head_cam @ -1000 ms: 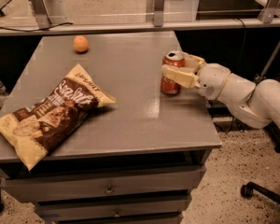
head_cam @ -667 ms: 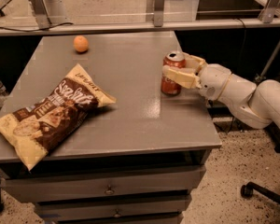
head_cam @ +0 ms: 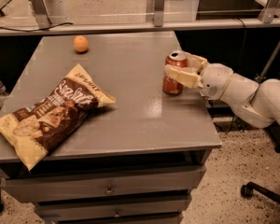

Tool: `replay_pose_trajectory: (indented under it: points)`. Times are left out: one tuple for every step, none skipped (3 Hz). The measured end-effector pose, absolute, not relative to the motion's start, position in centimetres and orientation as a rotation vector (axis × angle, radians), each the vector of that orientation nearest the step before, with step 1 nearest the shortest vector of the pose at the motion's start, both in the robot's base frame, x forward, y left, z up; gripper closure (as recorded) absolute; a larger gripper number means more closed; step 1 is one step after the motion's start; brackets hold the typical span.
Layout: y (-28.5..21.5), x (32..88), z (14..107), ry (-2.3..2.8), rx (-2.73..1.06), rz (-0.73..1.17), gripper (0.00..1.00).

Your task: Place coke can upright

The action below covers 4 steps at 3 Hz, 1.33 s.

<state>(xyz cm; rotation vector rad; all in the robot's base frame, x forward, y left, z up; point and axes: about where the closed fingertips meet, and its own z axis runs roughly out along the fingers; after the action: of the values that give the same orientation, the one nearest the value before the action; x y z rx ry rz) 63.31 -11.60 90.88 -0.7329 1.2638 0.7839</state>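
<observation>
The coke can [head_cam: 170, 84], red-orange with a silver top, stands upright on the grey table [head_cam: 135, 111] near its right edge. My gripper [head_cam: 185, 68] reaches in from the right and is opening around the can. One cream finger [head_cam: 179, 75] crosses the can's front and the other [head_cam: 196, 59] lies behind it. The can's base rests on the tabletop.
A large chip bag [head_cam: 49, 115] lies flat at the table's front left. A round orange fruit [head_cam: 81, 44] sits at the back left. Drawers [head_cam: 107, 189] are below the tabletop. A rail with metal posts [head_cam: 158, 6] runs behind the table. A chair base [head_cam: 263, 190] stands on the floor at the right.
</observation>
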Motion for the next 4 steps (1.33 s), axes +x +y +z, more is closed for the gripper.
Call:
replay_pose_trajectory:
  points:
    - [-11.5,63.3,91.3,1.268,-0.741,0.791,0.13]
    - [-11.7,63.3,91.8,1.279,-0.747,0.792,0.00]
    - [-12.1,63.1,92.4,1.291,-0.750,0.789,0.00]
    - [-13.9,62.1,92.9,1.323,-0.752,0.772,0.00]
